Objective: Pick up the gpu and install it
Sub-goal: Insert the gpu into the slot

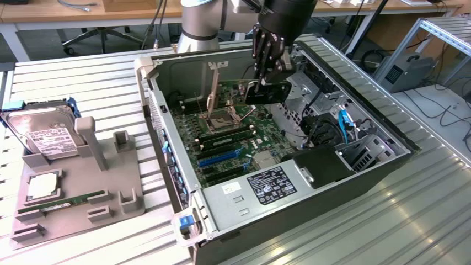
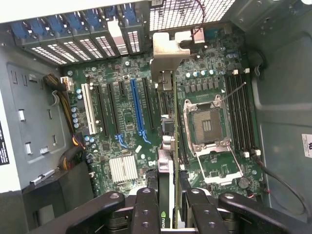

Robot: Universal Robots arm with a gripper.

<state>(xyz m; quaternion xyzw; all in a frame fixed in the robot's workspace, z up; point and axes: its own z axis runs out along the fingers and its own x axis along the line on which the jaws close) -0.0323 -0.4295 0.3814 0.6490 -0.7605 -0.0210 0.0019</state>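
Observation:
My gripper (image 1: 266, 74) reaches down into the open computer case (image 1: 173, 165) and is shut on the gpu (image 1: 265, 92). The gpu is a dark card with a green board, hanging edge-down above the motherboard (image 1: 231, 138) near the CPU socket (image 1: 220, 118). In the wrist view the gpu (image 2: 168, 161) is seen edge-on between the black fingers (image 2: 146, 209). Its silver bracket (image 2: 165, 51) points toward the case's rear slot covers. My gripper (image 2: 168, 202) holds it above the board, between the blue expansion slot (image 2: 137, 109) and the CPU socket (image 2: 207, 126), not touching a slot.
A grey fixture (image 1: 92, 182) stands on the slatted table at the exterior view's left. On it are a hard drive (image 1: 44, 135), a CPU (image 1: 43, 185) and a memory stick (image 1: 63, 205). Inside the case are drive cages with blue cables (image 1: 342, 124) and a power supply (image 1: 268, 185).

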